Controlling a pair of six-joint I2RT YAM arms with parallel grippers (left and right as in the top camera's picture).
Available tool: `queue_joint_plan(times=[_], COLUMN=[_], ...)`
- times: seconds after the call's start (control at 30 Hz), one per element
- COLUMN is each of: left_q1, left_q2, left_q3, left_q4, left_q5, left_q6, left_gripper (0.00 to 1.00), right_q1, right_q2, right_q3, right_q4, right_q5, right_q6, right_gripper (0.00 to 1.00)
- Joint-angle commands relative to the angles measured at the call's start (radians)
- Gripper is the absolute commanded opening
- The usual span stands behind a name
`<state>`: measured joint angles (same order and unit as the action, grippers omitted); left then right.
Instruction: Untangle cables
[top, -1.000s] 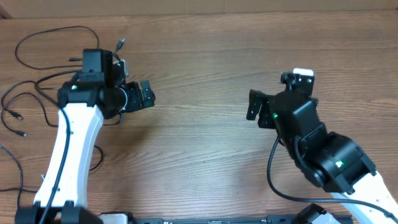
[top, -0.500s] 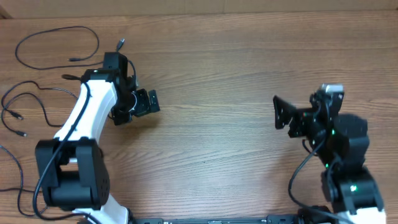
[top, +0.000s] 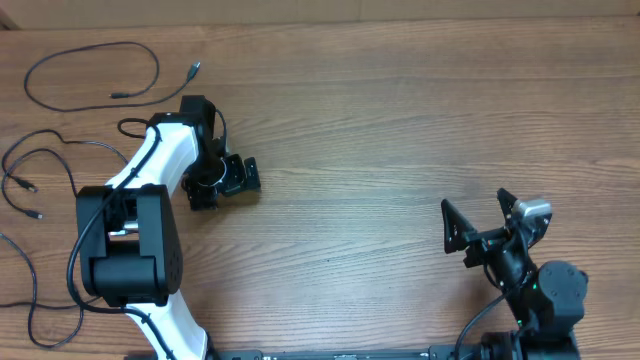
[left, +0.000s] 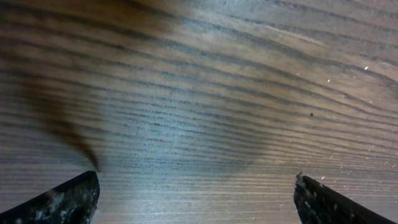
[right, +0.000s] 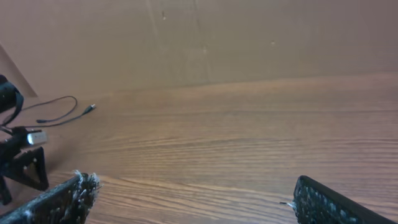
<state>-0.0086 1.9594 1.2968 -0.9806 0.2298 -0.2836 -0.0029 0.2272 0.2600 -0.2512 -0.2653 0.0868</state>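
Note:
Several thin black cables lie loose and apart on the wooden table's left side. One loop (top: 95, 72) at the far left ends in a plug tip (top: 193, 70); it also shows far off in the right wrist view (right: 59, 116). A second cable (top: 45, 158) with small plugs lies below it. A third cable (top: 28, 290) runs along the left edge. My left gripper (top: 243, 177) is open and empty, low over bare wood (left: 196, 199), right of the cables. My right gripper (top: 475, 218) is open and empty at the front right (right: 196, 196).
The left arm's white link (top: 150, 165) lies folded between its gripper and the cables. A brown wall (right: 205, 37) stands behind the table's far edge. The left gripper shows at the right wrist view's left edge (right: 25, 165).
The left arm has folded back toward its base, its gripper shifting slightly right and nearer. The right arm has pulled back toward the table's front right. Both grippers stay open; the cables have not moved.

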Motion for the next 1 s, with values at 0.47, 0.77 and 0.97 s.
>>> queue_joint_plan(times=[0.47, 0.77, 0.97], left_q1=[0.002, 0.002, 0.002], left_q2=[0.015, 0.015, 0.015], left_q3=[0.008, 0.008, 0.008], left_q4=[0.107, 0.108, 0.108], left_q5=[-0.005, -0.005, -0.005], left_q6=[0.018, 0.018, 0.018], left_gripper=[0.99, 0.99, 1.00], right_q1=[-0.039, -0.039, -0.039], right_q2=[-0.224, -0.224, -0.224], right_q3=[-0.252, -0.252, -0.252], right_q4=[0.188, 0.183, 0.183], right_q5=[0.040, 0.056, 0.070], right_q6=[-0.019, -0.032, -0.032], right_gripper=[1.00, 1.00, 1.00])
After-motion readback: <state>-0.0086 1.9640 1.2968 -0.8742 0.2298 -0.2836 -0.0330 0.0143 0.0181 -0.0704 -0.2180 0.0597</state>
